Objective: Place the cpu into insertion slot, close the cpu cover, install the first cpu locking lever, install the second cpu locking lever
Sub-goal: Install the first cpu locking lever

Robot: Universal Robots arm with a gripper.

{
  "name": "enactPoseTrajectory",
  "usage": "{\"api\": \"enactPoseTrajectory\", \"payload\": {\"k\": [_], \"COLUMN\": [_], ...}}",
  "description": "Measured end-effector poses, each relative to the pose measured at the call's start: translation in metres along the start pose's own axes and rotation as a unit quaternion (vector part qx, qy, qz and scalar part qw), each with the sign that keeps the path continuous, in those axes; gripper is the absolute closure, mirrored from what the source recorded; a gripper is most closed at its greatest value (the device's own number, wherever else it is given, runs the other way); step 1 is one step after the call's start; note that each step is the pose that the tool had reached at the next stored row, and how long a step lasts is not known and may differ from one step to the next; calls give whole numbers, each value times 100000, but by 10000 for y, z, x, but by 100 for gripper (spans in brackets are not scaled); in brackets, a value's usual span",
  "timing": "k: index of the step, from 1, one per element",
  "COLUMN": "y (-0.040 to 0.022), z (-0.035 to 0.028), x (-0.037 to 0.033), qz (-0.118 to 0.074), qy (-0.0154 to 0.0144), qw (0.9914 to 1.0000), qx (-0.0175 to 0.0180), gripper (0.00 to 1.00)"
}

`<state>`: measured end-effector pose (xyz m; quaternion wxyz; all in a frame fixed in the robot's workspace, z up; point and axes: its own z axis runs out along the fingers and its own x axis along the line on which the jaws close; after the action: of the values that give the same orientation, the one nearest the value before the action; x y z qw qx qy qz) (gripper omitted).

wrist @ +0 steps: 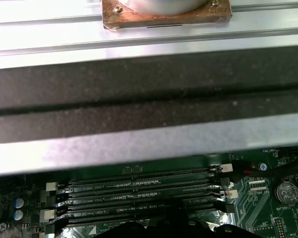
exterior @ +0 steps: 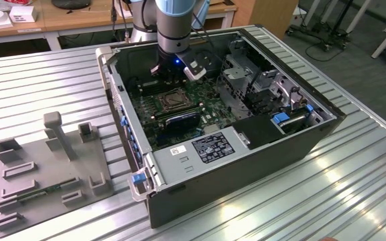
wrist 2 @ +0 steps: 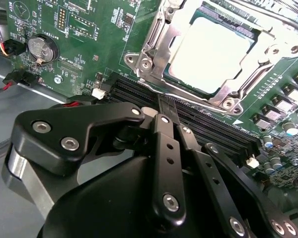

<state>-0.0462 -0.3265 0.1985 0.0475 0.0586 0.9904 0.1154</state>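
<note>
Cpu (wrist 2: 211,49) seated in the insertion slot (exterior: 173,102), pale top showing through the cut-out of the cpu cover (wrist 2: 156,49), which lies flat over it. Locking levers (wrist 2: 188,95): hooked or not, impossible to tell. Gripper (wrist 2: 167,105) low over the motherboard (wrist 2: 89,44), fingers (wrist 2: 164,124) pressed together on nothing, tips just above the memory slots (wrist 2: 213,126) and just beside the socket's near edge.

Probable trouble from here:
- a sideways slip scraping the slot latches or the small capacitors (wrist 2: 270,161) nearby
- a push landing off a lever and onto the cover frame, flexing it against the chip
- a half-caught lever springing back

Little spare room: case (exterior: 247,165) walls on all sides, dark rim (wrist: 149,99) close by the wrist, drive cage (exterior: 243,75) toward the exterior view's right. Open way out only upward, through the case's open side. Ribbed counter (exterior: 354,201) all around.
</note>
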Motion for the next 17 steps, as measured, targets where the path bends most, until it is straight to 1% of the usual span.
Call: {"api": "enactPoseTrajectory", "payload": {"k": [8, 17], "y": [-4, -9], "z": [3, 20], "x": [0, 1], "qz": [1, -32], "qy": [0, -139], "qw": [100000, 100000], "qx": [9, -35], "gripper": [89, 89]}}
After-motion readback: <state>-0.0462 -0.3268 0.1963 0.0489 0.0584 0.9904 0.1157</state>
